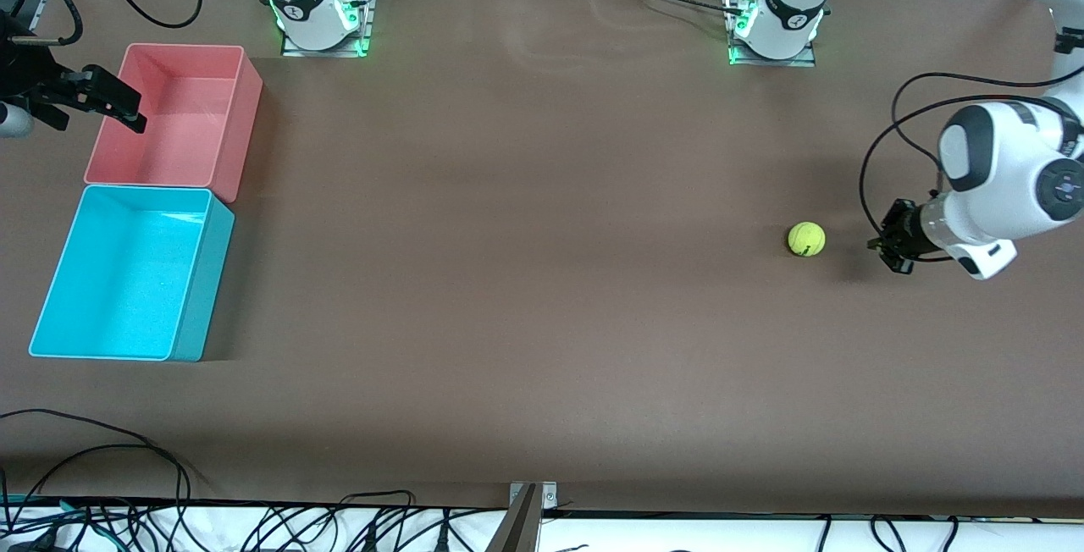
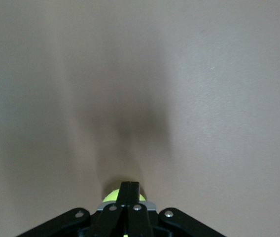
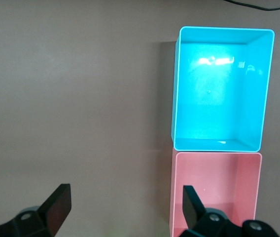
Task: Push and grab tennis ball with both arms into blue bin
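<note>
The tennis ball (image 1: 806,239) is seen on the brown table (image 1: 525,281) toward the left arm's end, well apart from the blue bin (image 1: 190,315) that is set against the pink bin (image 1: 241,124), and the push is best delivered squarely through the ball's middle so that it is sent toward the blue bin. The left gripper (image 1: 889,249) is moving above the table near the tennis ball, pointing almost straight down, with its fingers pressed together on nothing. The right gripper (image 1: 102,99) is kept waiting above the pink bin's edge, fingers spread.

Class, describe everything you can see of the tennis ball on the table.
The tennis ball is small, fuzzy and yellow-green, with a dark mark low on its side. It rests on the brown table toward the left arm's end, a long way from the bins. Nothing grips it: the left pincer is moving above the table near it, with a gap between them.
</note>
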Robot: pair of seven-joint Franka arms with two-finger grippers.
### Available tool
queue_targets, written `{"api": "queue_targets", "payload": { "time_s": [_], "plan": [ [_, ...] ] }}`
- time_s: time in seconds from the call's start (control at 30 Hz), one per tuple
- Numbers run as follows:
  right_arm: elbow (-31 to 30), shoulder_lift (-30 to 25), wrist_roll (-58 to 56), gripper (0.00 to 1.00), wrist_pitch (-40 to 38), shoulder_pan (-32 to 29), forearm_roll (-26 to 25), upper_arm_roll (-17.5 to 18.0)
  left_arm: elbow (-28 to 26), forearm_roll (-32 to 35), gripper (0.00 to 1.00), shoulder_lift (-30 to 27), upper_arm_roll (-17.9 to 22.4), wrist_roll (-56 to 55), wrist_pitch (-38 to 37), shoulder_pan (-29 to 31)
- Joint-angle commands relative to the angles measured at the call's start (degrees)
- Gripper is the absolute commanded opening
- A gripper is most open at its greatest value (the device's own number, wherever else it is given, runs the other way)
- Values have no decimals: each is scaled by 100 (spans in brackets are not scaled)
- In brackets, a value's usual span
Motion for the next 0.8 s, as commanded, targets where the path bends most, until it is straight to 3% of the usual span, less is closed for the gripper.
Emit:
{"api": "queue_targets", "payload": {
  "time_s": [0.0,0.27,0.77],
  "plan": [
    [-49,-69,-14,100,-27,-46,17,20,-855,148,0,-243,-51,-600,825,38],
    [-49,-69,-14,100,-27,-46,17,20,-1199,201,0,-112,-51,-697,1335,64],
    [-49,-69,-14,100,-27,-46,17,20,-1269,218,0,310,-24,-714,1907,126]
  ]
}}
